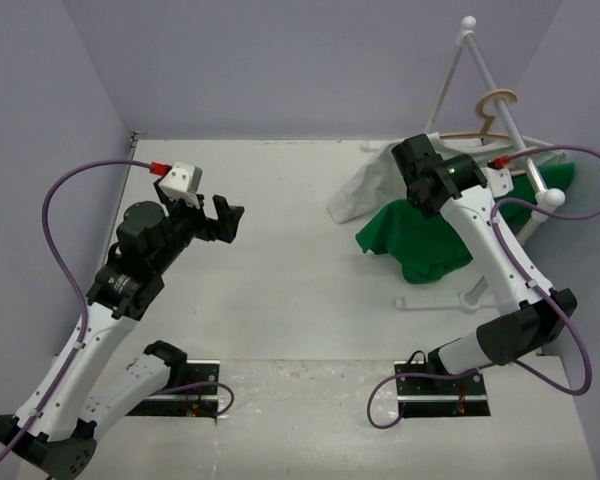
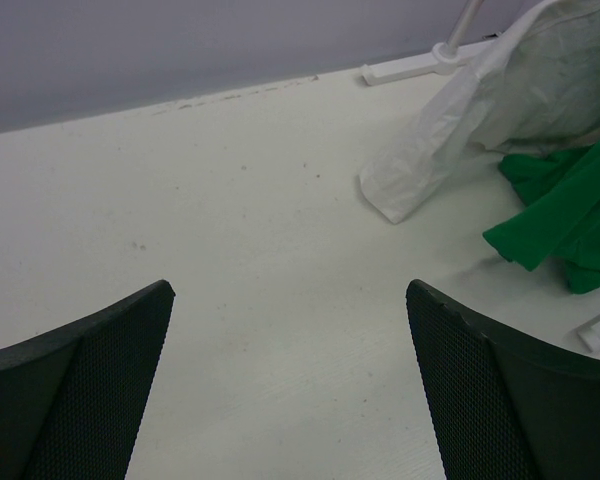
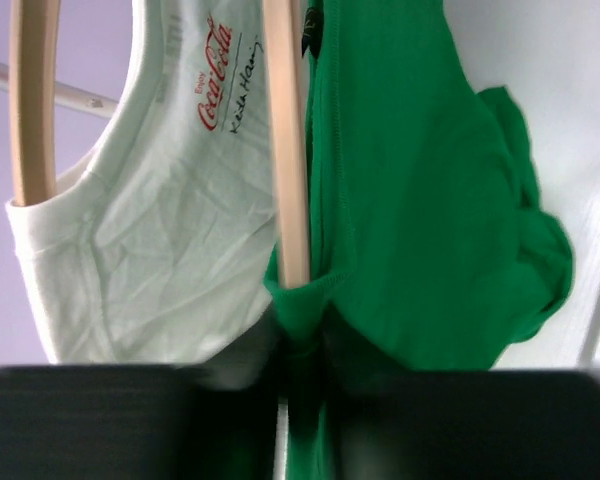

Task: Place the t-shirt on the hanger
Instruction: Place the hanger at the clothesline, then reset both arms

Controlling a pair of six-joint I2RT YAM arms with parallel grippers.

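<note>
Frustratingly, right gripper (image 3: 300,410) blurs over the t-shirt (image 3: 410,200) and hanger (image 3: 285,150), grip unreadable; white shirt (image 3: 150,260) hangs left; left gripper (image 2: 288,320) spread.

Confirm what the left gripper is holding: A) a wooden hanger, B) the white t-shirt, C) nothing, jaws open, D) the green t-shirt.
C: the left gripper stands wide open with only bare table between its jaws, and the green t-shirt is well clear of it.
</note>
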